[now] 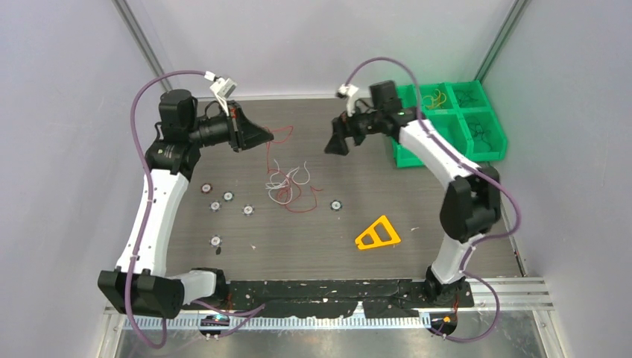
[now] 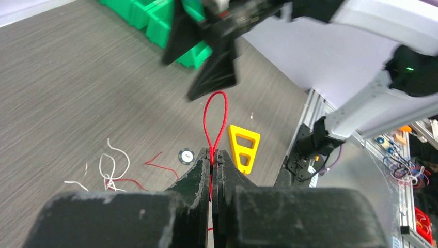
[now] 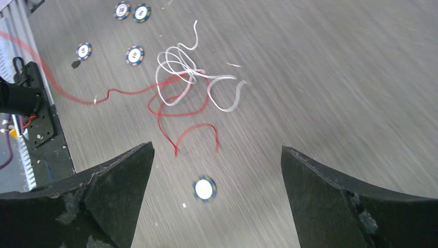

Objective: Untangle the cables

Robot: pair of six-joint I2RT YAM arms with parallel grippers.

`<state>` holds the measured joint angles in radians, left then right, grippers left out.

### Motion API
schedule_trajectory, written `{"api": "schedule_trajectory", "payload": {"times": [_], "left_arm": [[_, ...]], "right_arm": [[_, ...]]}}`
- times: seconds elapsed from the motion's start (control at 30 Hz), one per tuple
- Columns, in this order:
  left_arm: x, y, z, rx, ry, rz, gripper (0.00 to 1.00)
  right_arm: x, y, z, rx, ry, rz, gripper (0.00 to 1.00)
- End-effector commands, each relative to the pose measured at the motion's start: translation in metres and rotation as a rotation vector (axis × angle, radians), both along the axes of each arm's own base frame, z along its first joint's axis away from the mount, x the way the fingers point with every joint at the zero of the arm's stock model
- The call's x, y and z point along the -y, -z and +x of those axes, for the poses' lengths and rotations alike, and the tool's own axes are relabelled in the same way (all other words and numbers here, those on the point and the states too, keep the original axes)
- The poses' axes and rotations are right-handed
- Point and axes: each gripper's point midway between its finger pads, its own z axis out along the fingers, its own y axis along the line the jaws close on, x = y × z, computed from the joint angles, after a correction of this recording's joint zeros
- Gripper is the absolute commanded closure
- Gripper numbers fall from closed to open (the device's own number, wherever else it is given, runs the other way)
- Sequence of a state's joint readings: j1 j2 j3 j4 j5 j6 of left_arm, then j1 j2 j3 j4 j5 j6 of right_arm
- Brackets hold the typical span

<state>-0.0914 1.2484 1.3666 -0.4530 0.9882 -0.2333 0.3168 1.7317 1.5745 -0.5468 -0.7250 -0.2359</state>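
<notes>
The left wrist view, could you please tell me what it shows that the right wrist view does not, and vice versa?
Only the left wrist: the left gripper shut on a red cable loop, the yellow triangular frame and green bins. Only the right wrist: four grouped poker chips. Both: the open right gripper, the white and red cables and a lone chip.

I have the left arm (image 1: 149,216) raised and reaching inward, with the left gripper (image 2: 213,152) pinched tight on a loop of red cable (image 2: 204,120). The right arm (image 1: 436,153) is lifted opposite it, wrist tilted down, and the right gripper (image 3: 217,149) is spread wide.
</notes>
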Motion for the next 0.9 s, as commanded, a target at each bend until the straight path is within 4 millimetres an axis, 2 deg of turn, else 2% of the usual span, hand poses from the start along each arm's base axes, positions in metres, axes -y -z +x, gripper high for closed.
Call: {"api": "schedule_trajectory", "payload": {"times": [0.0,0.03,0.07,0.1,0.13,0.17,0.2,0.23,0.27,0.37,0.5,0.67,0.73,0.87], "left_arm": [[0.004,-0.018,-0.028,0.066,0.088,-0.030,1.00],[0.004,-0.014,-0.030,0.061,0.085,-0.027,1.00],[0.003,-0.012,-0.030,0.059,0.078,-0.023,1.00],[0.003,-0.009,-0.031,0.057,0.072,-0.020,1.00],[0.002,-0.007,-0.031,0.054,0.066,-0.018,1.00],[0.002,-0.006,-0.032,0.054,0.063,-0.016,1.00],[0.001,-0.005,-0.033,0.055,0.060,-0.012,1.00],[0.000,-0.005,-0.034,0.057,0.057,-0.008,1.00],[0.000,-0.004,-0.035,0.057,0.058,-0.002,1.00],[-0.001,0.000,-0.039,0.051,0.060,0.018,1.00],[-0.003,0.005,-0.042,0.045,0.065,0.034,1.00],[-0.004,0.011,-0.044,0.043,0.068,0.054,1.00],[-0.004,0.011,-0.044,0.046,0.066,0.058,1.00],[-0.006,0.014,-0.046,0.048,0.064,0.068,1.00]], "right_arm": [[-0.077,0.010,0.015,0.037,-0.099,0.069,0.00],[-0.100,0.005,0.012,0.058,-0.140,0.078,0.00],[-0.112,0.025,0.015,0.031,-0.151,0.061,0.01],[-0.131,0.021,0.013,0.052,-0.181,0.070,0.01],[-0.142,0.042,0.016,0.022,-0.187,0.052,0.02],[-0.158,0.037,0.013,0.039,-0.211,0.064,0.02],[-0.166,0.054,0.015,0.018,-0.215,0.050,0.03],[-0.179,0.050,0.013,0.035,-0.231,0.063,0.04],[-0.186,0.064,0.014,0.023,-0.233,0.050,0.04],[-0.211,0.085,0.006,0.012,-0.275,0.031,0.05],[-0.230,0.106,-0.016,-0.004,-0.340,-0.008,0.05],[-0.240,0.132,-0.050,0.005,-0.433,-0.096,0.05],[-0.237,0.150,-0.056,0.007,-0.437,-0.165,0.05],[-0.226,0.179,-0.047,0.021,-0.381,-0.284,0.01]]}}
